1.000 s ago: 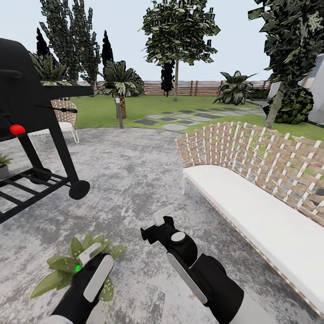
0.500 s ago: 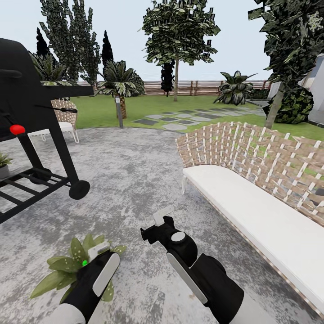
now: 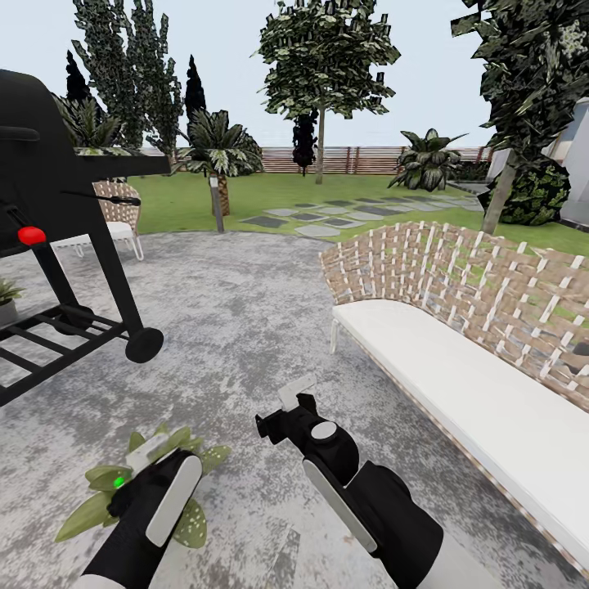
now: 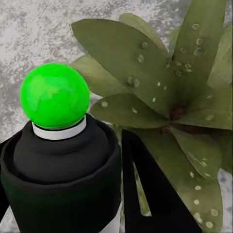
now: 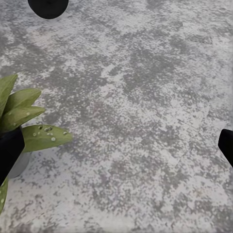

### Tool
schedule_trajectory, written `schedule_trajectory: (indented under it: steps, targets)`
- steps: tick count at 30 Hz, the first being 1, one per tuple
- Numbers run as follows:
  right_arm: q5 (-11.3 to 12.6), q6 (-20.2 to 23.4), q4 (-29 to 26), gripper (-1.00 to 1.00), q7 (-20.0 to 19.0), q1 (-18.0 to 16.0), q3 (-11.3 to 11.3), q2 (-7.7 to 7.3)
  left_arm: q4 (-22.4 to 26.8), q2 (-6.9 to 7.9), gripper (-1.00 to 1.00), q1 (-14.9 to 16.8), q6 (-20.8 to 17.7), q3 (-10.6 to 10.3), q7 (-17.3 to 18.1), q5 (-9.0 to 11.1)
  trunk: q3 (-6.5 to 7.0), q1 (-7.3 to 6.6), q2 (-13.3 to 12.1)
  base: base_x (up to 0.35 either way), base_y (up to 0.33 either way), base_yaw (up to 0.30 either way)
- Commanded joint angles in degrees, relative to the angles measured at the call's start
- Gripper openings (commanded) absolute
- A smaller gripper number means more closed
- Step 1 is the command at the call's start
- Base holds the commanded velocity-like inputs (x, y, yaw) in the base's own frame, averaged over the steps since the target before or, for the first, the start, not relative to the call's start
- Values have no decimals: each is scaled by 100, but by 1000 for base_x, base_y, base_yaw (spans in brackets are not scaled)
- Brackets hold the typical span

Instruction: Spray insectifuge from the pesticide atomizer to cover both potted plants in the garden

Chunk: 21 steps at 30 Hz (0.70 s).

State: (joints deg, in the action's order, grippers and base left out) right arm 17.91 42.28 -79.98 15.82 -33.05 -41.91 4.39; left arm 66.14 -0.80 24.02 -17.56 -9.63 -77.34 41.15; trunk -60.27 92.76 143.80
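Left tool (image 3: 135, 483): clenched around the pesticide atomizer (image 4: 60, 165), held directly above the speckled potted plant (image 3: 98, 503) at the lower left of the head view.
Pesticide atomizer: dark body with a black neck and a spray head glowing bright green (image 4: 54, 95), gripped between black fingers (image 4: 145, 189); spray head aimed down over the leaves.
Speckled potted plant: broad green leaves with white spots, spread on the grey stone patio (image 3: 245, 327), partly covered by the left arm; grey pot edge visible in the right wrist view (image 5: 22, 162).
Second potted plant (image 3: 8, 298): thin-leaved, in a grey pot, standing on the patio behind the black grill (image 3: 49, 204) at the far left.
Right tool (image 3: 286, 413): apart from the plant, over bare patio; released, with dark fingertips (image 5: 225, 145) spread wide at opposite edges of its wrist view.
Wicker sofa (image 3: 458, 327): white cushion, woven back, to the right of both arms.
Background: lawn (image 3: 270, 192), trees and a brown slatted fence (image 3: 360, 159).
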Motion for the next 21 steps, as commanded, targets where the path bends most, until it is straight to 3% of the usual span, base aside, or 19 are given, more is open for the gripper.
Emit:
schedule_trajectory:
  steps: [1, 16, 18, 21]
  targets:
    - [-1, 0, 0, 100, 0, 0, -1, 0, -5, 0, -100, -1, -12, 11, -28, -1, 0, 0, 0, 0, 0, 0]
    - [-7, 0, 0, 100, -4, 0, 0, 0, -373, -43, -100, 22, -204, -21, 318, 12, 0, 0, 0, 0, 0, 0]
    - [-7, 0, -1, 100, -3, 0, 1, 0, -378, -38, -100, 23, -206, -18, 597, 18, 0, 0, 0, 0, 0, 0]
    - [-7, 0, -6, 100, -3, 0, 5, 0, -378, -28, -100, 21, -210, -6, 726, 19, 0, 0, 0, 0, 0, 0]
